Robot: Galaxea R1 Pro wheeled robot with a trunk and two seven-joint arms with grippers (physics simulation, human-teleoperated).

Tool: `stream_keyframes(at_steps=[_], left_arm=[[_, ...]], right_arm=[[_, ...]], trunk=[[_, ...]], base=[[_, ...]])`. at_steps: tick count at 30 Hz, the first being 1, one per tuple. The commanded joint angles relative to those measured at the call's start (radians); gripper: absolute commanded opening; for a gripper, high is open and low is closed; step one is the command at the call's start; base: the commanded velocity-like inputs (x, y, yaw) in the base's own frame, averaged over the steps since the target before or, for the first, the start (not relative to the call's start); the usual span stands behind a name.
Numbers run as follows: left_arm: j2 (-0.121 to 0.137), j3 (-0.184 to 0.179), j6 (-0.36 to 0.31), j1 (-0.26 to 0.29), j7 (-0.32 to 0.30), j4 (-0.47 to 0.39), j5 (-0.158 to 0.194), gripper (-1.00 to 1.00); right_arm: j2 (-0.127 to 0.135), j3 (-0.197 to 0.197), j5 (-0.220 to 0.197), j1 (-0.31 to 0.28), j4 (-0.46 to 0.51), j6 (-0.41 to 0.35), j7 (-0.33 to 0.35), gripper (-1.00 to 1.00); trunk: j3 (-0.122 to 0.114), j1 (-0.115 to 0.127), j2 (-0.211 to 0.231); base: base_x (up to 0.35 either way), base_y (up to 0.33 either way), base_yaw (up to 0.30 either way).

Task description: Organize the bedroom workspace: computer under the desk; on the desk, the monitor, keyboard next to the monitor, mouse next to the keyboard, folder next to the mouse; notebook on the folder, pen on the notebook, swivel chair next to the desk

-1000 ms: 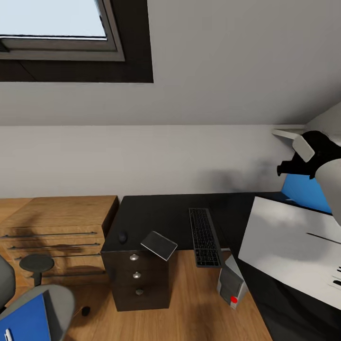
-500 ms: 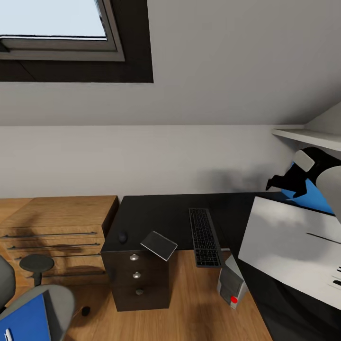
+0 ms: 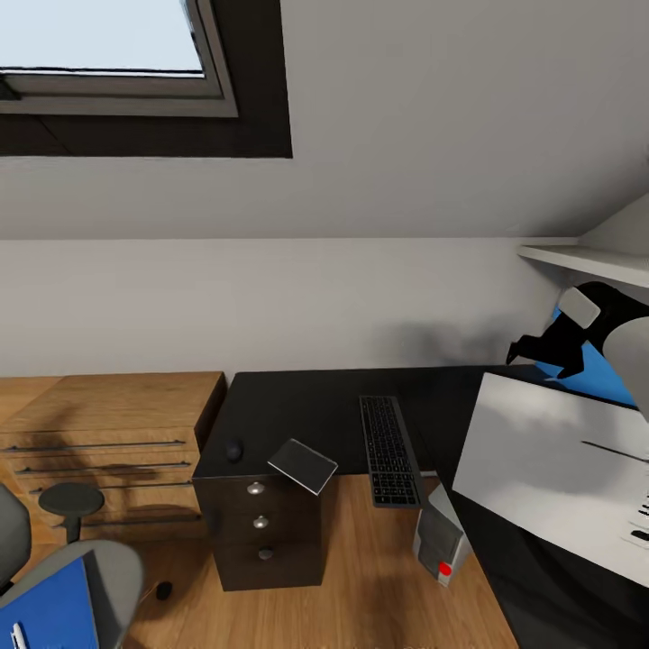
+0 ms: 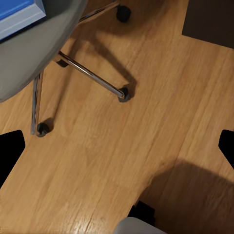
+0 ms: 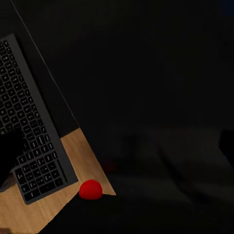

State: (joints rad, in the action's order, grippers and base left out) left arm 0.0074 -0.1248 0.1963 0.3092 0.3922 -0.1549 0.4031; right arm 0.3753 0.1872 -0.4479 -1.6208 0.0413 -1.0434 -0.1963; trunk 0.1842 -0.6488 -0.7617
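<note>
We see the keyboard [image 3: 389,451], mouse [image 3: 233,451] and notebook [image 3: 303,466] on the desk [image 3: 297,410], computer [image 3: 442,537] beneath; the folder [image 3: 41,613] still lies on the swivel chair [image 3: 104,563]. Left tool [image 4: 117,148] spread empty; right tool [image 3: 541,347]: we cannot tell.

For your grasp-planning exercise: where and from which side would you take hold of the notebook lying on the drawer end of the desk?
Probably the notebook's corner that juts past the desk's front edge, above the drawer unit. Come from the front with the tool, one finger above and one below: it is a thin flat slab, so the overhang gives the only open underside.
</note>
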Motion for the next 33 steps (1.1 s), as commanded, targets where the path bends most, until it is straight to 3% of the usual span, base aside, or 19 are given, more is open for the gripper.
stream_keyframes(at_steps=[1, 21, 33], left_arm=[[0.000, -0.009, 0.003, 0.001, 0.004, 0.000, 0.010, 1.00], [0.000, -0.009, 0.004, 0.001, 0.005, -0.001, 0.010, 1.00], [0.000, -0.009, 0.003, 0.001, 0.004, 0.000, 0.010, 1.00]], right_arm=[[0.000, 0.007, -0.010, -0.001, 0.000, -0.004, -0.005, 1.00], [-0.005, 0.011, -0.006, -0.001, -0.024, -0.004, -0.005, 1.00], [-0.007, 0.018, -0.006, -0.001, -0.019, -0.004, -0.006, 1.00]], trunk=[[0.002, 0.000, -0.001], [0.002, 0.000, -0.001], [0.002, 0.000, -0.001]], base=[[-0.204, 0.014, 0.000], [-0.128, 0.026, 0.000], [-0.155, 0.115, 0.000]])
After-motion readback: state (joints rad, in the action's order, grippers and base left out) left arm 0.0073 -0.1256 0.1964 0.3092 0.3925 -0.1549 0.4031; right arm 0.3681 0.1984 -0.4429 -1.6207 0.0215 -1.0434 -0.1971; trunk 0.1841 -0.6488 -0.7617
